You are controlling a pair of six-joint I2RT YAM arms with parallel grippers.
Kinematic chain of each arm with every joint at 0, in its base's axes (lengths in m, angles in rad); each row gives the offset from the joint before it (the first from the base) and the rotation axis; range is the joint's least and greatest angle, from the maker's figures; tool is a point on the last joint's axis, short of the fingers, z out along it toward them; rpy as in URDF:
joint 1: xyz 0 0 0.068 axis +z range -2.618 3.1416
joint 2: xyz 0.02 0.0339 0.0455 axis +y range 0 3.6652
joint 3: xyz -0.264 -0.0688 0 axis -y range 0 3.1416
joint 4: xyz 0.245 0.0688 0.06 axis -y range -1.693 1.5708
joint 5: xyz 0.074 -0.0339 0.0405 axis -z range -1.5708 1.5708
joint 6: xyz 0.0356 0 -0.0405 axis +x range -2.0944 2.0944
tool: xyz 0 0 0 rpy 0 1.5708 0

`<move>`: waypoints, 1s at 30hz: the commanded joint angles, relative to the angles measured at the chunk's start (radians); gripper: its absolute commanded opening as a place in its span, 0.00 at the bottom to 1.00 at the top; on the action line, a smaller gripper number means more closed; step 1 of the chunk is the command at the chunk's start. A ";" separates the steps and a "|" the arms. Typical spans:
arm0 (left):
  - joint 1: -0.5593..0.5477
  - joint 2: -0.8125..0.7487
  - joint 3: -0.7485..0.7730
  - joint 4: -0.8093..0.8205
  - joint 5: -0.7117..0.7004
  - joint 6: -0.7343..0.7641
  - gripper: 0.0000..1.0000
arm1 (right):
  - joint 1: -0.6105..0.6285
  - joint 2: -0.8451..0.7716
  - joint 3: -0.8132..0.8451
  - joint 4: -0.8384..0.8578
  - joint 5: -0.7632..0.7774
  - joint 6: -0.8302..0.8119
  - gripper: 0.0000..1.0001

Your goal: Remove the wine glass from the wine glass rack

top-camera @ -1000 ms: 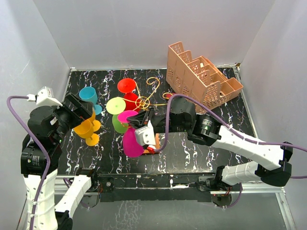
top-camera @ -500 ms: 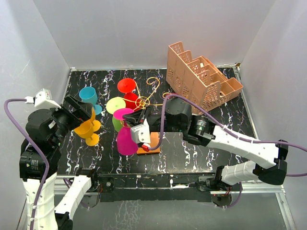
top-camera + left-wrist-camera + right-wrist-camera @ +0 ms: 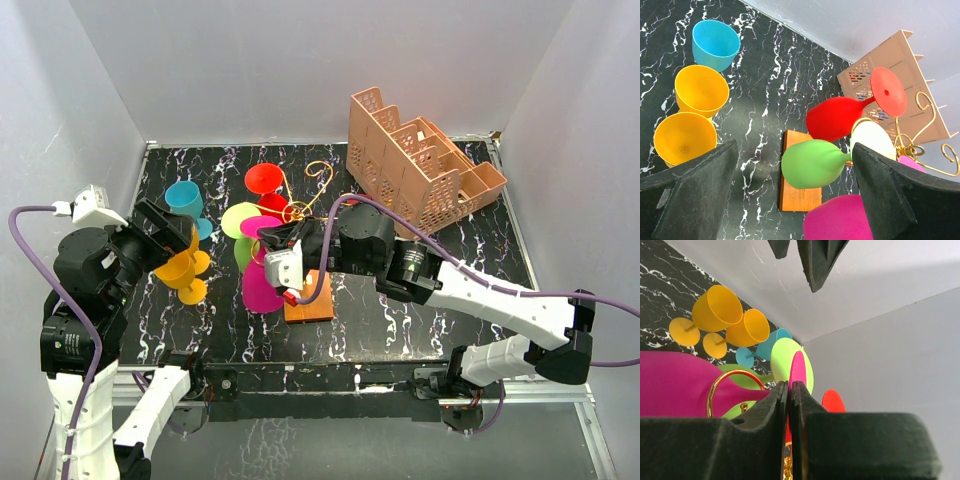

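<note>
The gold wire rack (image 3: 305, 205) stands on its orange base (image 3: 308, 300) mid-table. Red (image 3: 265, 180), green (image 3: 245, 255) and magenta (image 3: 262, 290) wine glasses hang on it. My right gripper (image 3: 272, 250) is shut on the foot disc (image 3: 800, 367) of the magenta glass (image 3: 675, 385). In the right wrist view a gold wire loop (image 3: 735, 377) curves over the magenta stem. My left gripper (image 3: 170, 232) is open and empty, held above the table left of the rack. Its view shows the green glass (image 3: 812, 162), red glass (image 3: 835, 117) and magenta bowl (image 3: 840, 222).
Two yellow glasses (image 3: 180, 268) and a cyan one (image 3: 185, 197) stand at the left, under and beside my left gripper. A salmon-pink lattice crate (image 3: 420, 160) sits at the back right. White walls close in the table on three sides.
My right gripper has moved left and slightly back with the magenta glass, uncovering more of the orange base. The left arm shifted only slightly.
</note>
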 commanded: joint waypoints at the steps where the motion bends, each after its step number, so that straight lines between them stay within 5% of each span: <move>1: -0.004 0.000 0.002 0.003 0.007 0.013 0.95 | 0.005 -0.033 -0.005 0.068 0.050 0.018 0.08; 30: -0.004 0.008 0.061 -0.002 0.031 0.006 0.97 | 0.005 -0.237 -0.084 -0.100 0.001 0.111 0.08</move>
